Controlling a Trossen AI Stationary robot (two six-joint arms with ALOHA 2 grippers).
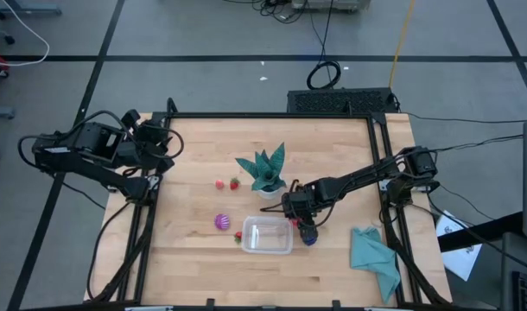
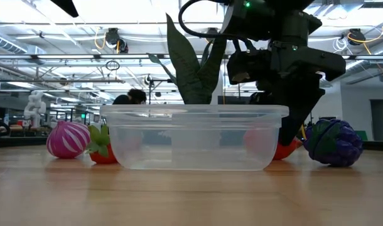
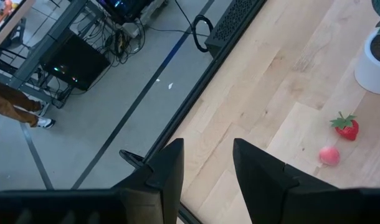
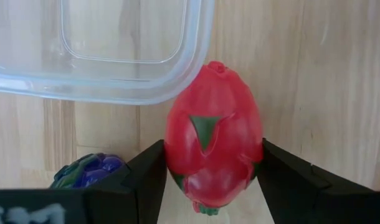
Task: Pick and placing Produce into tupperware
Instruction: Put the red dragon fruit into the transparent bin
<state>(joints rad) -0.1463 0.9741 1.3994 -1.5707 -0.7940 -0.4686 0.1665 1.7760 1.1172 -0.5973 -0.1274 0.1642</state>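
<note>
Right gripper (image 4: 212,171) fingers pinch red dragon fruit (image 4: 212,134) beside tupperware (image 1: 267,236), near desk's middle. Smooth fruit may squirt free. Left gripper (image 3: 205,165) partly open, idle, back-left corner.

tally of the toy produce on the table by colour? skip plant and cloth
Red: 3 (strawberry, strawberry by the clear tupperware, large red piece between the right hand's fingers)
Pink: 1 (small ball)
Pink-purple striped: 1 (ball)
Dark purple: 1 (berry)
Total: 6, none inside the tupperware.
</note>
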